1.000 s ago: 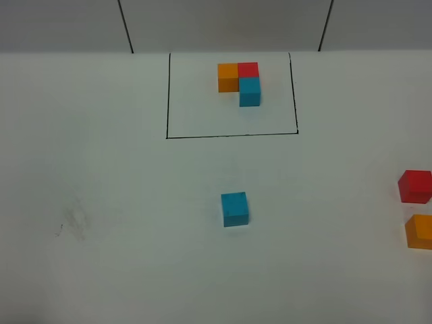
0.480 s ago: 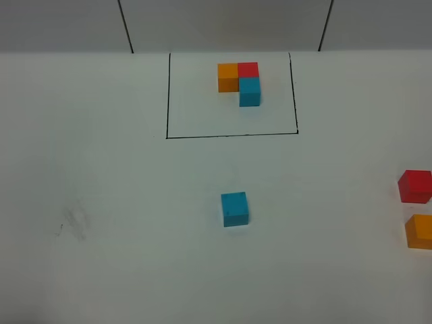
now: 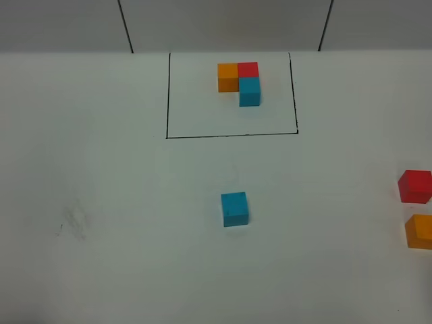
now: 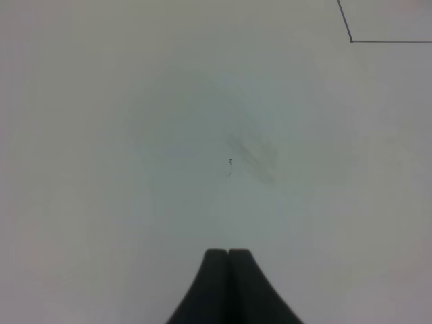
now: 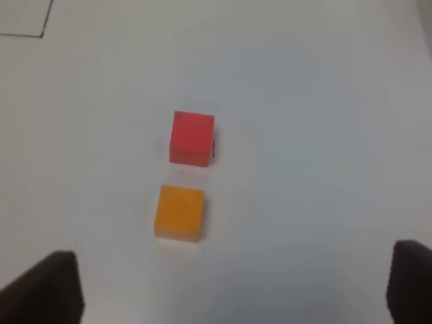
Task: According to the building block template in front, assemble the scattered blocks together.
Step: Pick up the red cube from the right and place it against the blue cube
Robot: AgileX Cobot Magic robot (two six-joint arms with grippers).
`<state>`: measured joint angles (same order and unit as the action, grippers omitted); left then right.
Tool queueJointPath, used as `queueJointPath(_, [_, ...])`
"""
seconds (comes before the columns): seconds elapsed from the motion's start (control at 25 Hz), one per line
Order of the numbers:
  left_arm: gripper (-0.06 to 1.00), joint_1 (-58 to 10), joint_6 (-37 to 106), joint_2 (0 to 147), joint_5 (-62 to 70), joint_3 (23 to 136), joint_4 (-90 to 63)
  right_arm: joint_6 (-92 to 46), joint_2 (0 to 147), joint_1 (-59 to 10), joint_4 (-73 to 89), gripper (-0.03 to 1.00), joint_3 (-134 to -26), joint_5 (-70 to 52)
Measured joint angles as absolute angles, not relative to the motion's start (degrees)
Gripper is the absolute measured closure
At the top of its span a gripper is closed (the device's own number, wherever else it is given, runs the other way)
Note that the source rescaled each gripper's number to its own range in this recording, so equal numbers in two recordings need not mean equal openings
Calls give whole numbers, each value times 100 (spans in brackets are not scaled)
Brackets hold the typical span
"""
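The building block template [image 3: 239, 81], an L of orange, red and blue cubes, sits inside a black drawn rectangle at the back. A loose blue cube [image 3: 234, 208] rests mid-table. At the right edge lie a loose red cube [image 3: 415, 186] [image 5: 192, 137] and a loose orange cube [image 3: 420, 231] [image 5: 179, 212]. Neither arm shows in the exterior high view. My right gripper [image 5: 233, 287] hovers open above the table, fingers wide apart, with the orange cube just beyond them. My left gripper [image 4: 229, 255] is shut on nothing over bare table.
A faint grey smudge [image 3: 73, 221] [image 4: 253, 152] marks the white table at the left. A corner of the black rectangle [image 4: 351, 39] shows in the left wrist view. Two dark seams run up the grey wall behind.
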<state>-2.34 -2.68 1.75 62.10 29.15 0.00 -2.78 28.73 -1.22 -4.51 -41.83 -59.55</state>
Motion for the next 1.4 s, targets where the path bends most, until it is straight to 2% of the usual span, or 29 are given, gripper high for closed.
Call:
queueJointPath(0.72, [94,-234,-268,175,6210,2915,0,-272,5494,-122,-166,11,-4190,-4753])
queueJointPath(1.4, [94,-234,-268,175,6210,2915,0,206,7087,-122,-398,11,-4196,-3679])
